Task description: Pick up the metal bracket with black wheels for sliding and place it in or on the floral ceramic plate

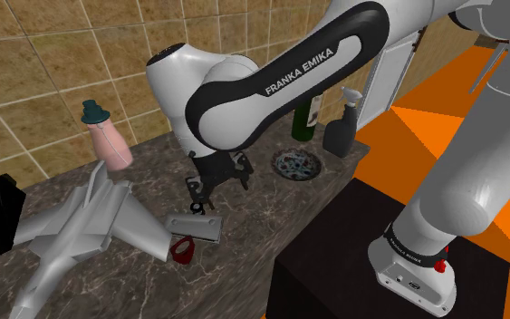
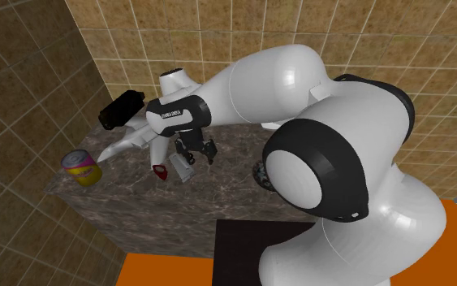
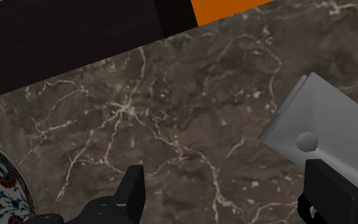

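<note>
Gripper: the gripper [image 1: 212,184] hangs over the marble counter [image 1: 253,208], fingers well apart, with nothing between them.
Bracket: the grey bracket [image 1: 194,226] lies flat on the counter, just toward the shoulder view's lower left of the gripper and well apart from the floral plate [image 1: 295,165].
Risk, aim: in the wrist view the bracket sits beside one finger, not in the gap. A straight drop would likely land that finger on top of it.
Risk, grip: being low and flat, it could skate away as the fingers close.
Risk, neighbours: a small red thing [image 1: 182,247] lies just beside it and a grey toy plane [image 1: 81,227] is near, so a sliding bracket could shove either.
Hard to see: I can't make out any black wheels; perhaps they are underneath. One finger and the wrist view's edge cut the bracket off.
</note>
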